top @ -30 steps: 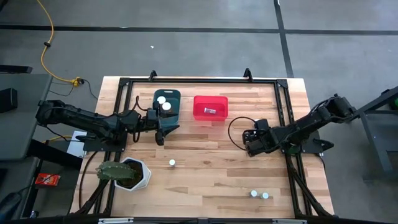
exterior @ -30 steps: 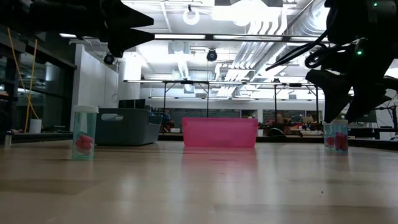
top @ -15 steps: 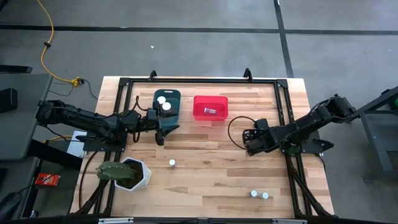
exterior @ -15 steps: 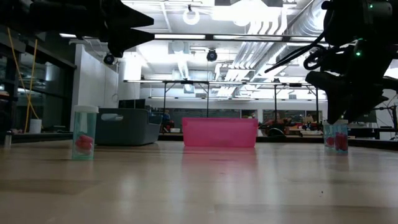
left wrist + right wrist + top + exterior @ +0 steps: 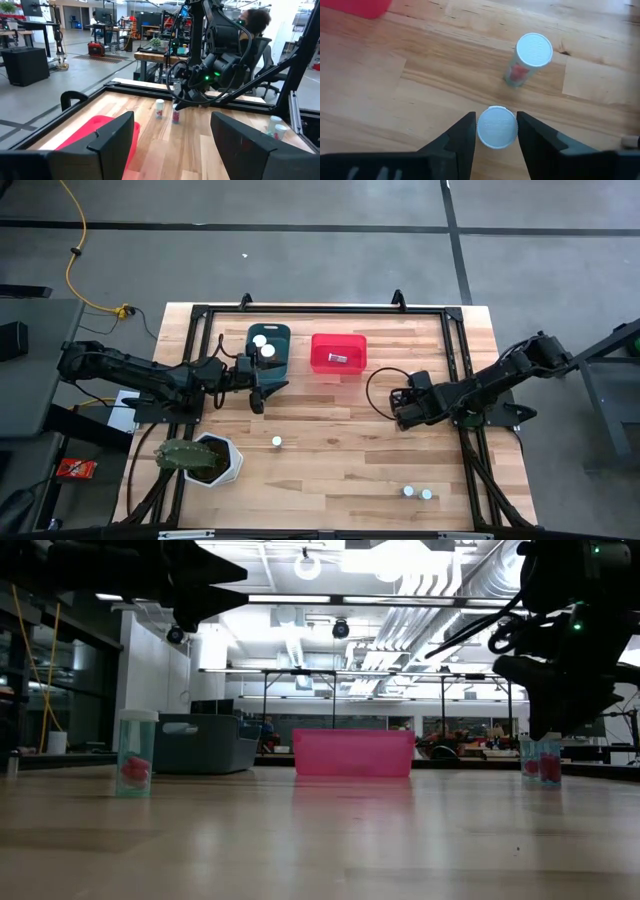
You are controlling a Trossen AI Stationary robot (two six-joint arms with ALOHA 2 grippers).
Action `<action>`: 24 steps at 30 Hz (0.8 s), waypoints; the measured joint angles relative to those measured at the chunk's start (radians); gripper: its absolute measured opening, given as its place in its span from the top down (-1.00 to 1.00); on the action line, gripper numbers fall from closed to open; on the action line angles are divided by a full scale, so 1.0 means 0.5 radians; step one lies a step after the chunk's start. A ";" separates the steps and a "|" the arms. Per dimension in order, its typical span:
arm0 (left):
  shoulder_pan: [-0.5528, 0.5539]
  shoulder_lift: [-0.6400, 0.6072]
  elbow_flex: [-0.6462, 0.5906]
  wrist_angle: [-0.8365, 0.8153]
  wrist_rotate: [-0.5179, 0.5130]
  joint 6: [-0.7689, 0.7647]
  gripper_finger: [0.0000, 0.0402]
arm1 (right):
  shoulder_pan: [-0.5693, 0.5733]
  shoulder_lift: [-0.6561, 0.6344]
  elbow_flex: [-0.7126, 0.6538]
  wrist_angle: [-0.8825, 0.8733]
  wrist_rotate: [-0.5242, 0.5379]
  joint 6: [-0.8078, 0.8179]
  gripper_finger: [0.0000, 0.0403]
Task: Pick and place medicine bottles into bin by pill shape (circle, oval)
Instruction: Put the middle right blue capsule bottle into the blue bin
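Note:
My right gripper (image 5: 398,408) (image 5: 496,140) is part open and points down. Its fingers stand on either side of the white cap of an upright medicine bottle (image 5: 496,127), and they touch it. A second bottle (image 5: 527,60) stands close beside it. The arm hides both in the high view, and they show in the low view (image 5: 540,760). My left gripper (image 5: 262,392) (image 5: 172,145) is open and empty beside the teal bin (image 5: 268,365), which holds two bottles (image 5: 260,340). The red bin (image 5: 338,365) holds one bottle (image 5: 338,358). Another bottle (image 5: 277,441) stands mid-table.
Two more bottles (image 5: 417,493) stand near the table's near edge on the right. A white hexagonal plant pot (image 5: 210,460) sits at the near left. A black frame (image 5: 320,309) runs around the table. A person sits beyond the table's right side (image 5: 255,22).
My right gripper has closed somewhat, over the pair of bottles under it, and stays part open. The bottles have kept their places.

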 joint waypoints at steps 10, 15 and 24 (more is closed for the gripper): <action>0.000 -0.178 0.001 -0.095 -0.020 -0.099 -0.26 | 0.002 -0.070 0.185 -0.001 0.155 -0.418 0.46; 0.000 -0.287 0.001 -0.142 -0.023 -0.112 -0.26 | -0.007 -0.071 0.391 0.349 0.377 -1.087 0.51; 0.000 -0.333 0.001 -0.140 -0.023 -0.142 -0.26 | -0.161 0.013 0.426 1.450 0.298 -2.254 0.52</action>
